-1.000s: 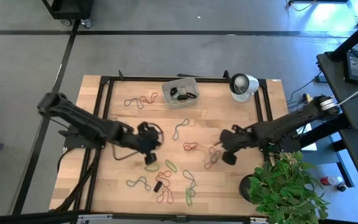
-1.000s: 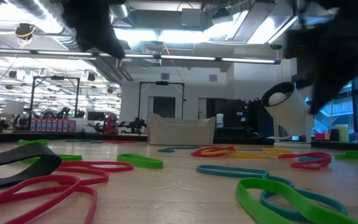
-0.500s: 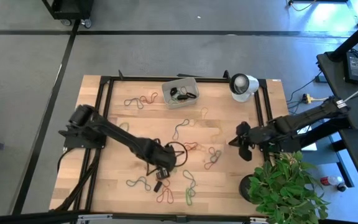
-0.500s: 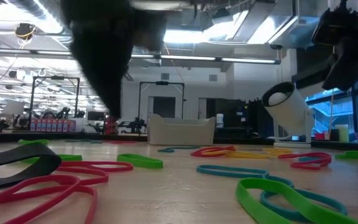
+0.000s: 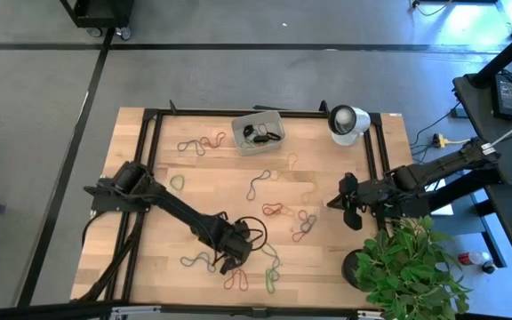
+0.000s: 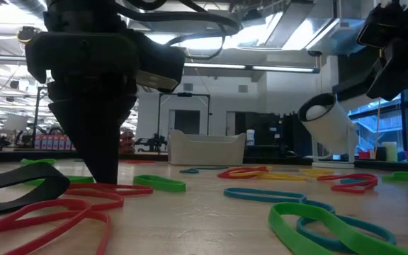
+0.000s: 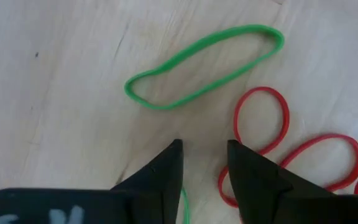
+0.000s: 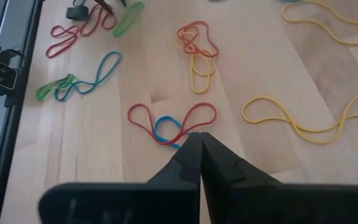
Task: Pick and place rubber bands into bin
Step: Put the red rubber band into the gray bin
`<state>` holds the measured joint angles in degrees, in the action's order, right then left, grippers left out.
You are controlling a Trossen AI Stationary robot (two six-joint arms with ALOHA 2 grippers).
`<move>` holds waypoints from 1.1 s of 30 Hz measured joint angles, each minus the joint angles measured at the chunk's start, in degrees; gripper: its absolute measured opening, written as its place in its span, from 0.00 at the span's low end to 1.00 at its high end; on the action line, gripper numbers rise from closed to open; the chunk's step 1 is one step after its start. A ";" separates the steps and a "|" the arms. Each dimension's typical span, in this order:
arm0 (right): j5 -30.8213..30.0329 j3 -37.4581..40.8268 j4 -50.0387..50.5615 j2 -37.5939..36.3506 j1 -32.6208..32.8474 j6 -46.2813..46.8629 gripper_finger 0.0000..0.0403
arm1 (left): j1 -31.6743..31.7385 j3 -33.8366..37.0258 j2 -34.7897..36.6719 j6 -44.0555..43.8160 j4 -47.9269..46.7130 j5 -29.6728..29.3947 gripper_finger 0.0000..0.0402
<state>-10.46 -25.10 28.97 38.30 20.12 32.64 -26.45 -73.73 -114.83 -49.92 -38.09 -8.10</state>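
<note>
Wooden counter [image 5: 194, 191]: overhead, left gripper [image 7: 205, 155] sits around 6 o'clock; its wrist cam shows jaws slightly apart, empty, by a green band [image 7: 204, 65]. Right gripper [image 8: 199, 138] at 3 o'clock, jaws closed, empty.

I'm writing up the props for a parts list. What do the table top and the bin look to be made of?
The table top looks like pale wood with a matte finish; grain lines show up close. The bin seems opaque greyish-white plastic, since nothing inside shows through its walls; its rounded corners look moulded.

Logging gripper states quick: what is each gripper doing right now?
Left gripper: open, empty, low over the table near a green rubber band.
Right gripper: shut, holding nothing.
</note>
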 joint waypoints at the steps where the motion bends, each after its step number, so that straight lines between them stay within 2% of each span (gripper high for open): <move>1: 0.00 0.00 -0.03 0.00 0.00 0.00 0.01 | -0.22 0.02 -0.04 -0.34 0.02 -0.23 0.27; 6: 0.00 0.00 -0.02 0.04 0.00 -0.13 0.02 | -0.98 0.00 -0.01 -3.58 -0.08 -1.12 0.16; 10: -0.02 0.00 -0.02 0.04 0.00 -0.13 0.03 | -1.30 -2.56 -0.31 -5.01 -3.26 -3.01 0.13; 16: -0.02 0.00 -0.02 0.04 0.00 -0.13 0.03 | -1.27 -6.74 -0.29 -0.62 -4.94 -2.85 0.17; 25: -0.04 0.00 -0.02 0.07 0.00 0.13 0.02 | -2.20 -7.50 -0.71 0.03 -5.23 -2.98 0.24; 33: -0.07 0.00 -0.08 0.07 0.00 0.24 0.03 | -2.90 -7.89 -6.07 -0.02 -6.25 -2.99 0.26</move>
<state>-10.52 -25.10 28.89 38.37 20.12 32.88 -29.35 -81.63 -120.90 -49.94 -44.33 -11.09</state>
